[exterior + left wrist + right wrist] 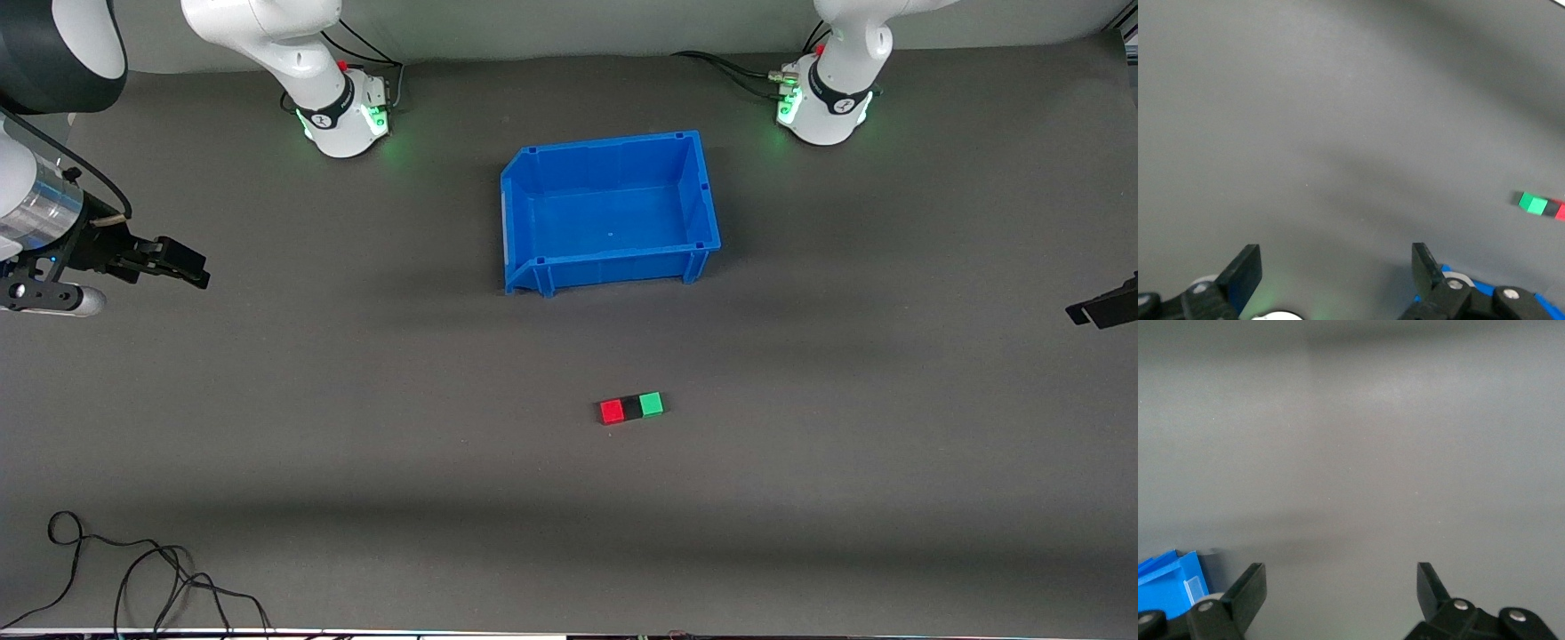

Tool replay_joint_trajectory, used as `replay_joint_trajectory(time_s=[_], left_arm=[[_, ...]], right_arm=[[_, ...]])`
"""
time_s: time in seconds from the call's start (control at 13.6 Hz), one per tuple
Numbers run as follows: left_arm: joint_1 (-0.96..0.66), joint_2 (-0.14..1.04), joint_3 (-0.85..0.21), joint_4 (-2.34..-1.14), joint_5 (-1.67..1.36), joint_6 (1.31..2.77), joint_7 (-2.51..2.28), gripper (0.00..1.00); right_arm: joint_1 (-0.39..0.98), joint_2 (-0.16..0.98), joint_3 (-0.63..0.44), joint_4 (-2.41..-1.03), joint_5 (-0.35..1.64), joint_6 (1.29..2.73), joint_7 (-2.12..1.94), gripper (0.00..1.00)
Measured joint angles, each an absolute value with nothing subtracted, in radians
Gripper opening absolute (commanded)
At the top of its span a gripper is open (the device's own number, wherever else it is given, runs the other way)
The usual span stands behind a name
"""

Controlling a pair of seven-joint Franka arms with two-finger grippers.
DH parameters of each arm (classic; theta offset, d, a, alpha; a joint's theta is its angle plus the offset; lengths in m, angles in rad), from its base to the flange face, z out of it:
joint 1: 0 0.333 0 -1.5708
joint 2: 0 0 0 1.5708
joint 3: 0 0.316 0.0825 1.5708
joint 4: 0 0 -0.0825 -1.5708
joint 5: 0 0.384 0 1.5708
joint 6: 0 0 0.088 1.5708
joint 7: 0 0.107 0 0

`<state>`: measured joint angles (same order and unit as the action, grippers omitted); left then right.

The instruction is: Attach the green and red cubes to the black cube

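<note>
The red cube [611,412], the black cube [631,408] and the green cube [652,404] sit touching in one row on the dark grey table, black in the middle, nearer to the front camera than the blue bin. The green cube [1532,203] also shows in the left wrist view, with the black cube [1551,209] and a sliver of the red cube [1561,213] beside it. My left gripper [1336,270] is open and empty over the left arm's end of the table [1102,308]. My right gripper [1341,590] is open and empty over the right arm's end [182,265].
An empty blue bin [524,191] stands mid-table between the arm bases. Its corner shows in the right wrist view [1171,583]. Loose black cables [151,569] lie at the table's edge nearest the front camera, toward the right arm's end.
</note>
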<state>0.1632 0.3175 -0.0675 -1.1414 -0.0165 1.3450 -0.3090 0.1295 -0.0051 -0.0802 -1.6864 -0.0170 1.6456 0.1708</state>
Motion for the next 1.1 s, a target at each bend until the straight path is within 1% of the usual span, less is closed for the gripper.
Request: replay_joint_trajectory(time_s=[0.59,0.81,0.95,1.1], left_arm=[[0.151,0.317,-0.067,-1.143,-0.016,1.346,-0.165,1.00],[0.118,0.307,-0.067,-1.151,-0.001,1.352,-0.159,1.00],[0.109,0.285,-0.067,-1.178,0.004,1.376,-0.159,1.00],[0.106,0.236,-0.067,-1.234,0.005,1.418,-0.151,1.00]], right_arm=[[0.129,-0.002,-0.082,-1.675,-0.016,1.646,0.171,1.00],[0.128,0.012,-0.081,-1.659,0.008,1.629,0.171,1.00],[0.124,0.017,-0.081,-1.654,0.049,1.627,0.171,1.00],[0.124,0.017,-0.078,-1.646,0.058,1.626,0.171,1.00]])
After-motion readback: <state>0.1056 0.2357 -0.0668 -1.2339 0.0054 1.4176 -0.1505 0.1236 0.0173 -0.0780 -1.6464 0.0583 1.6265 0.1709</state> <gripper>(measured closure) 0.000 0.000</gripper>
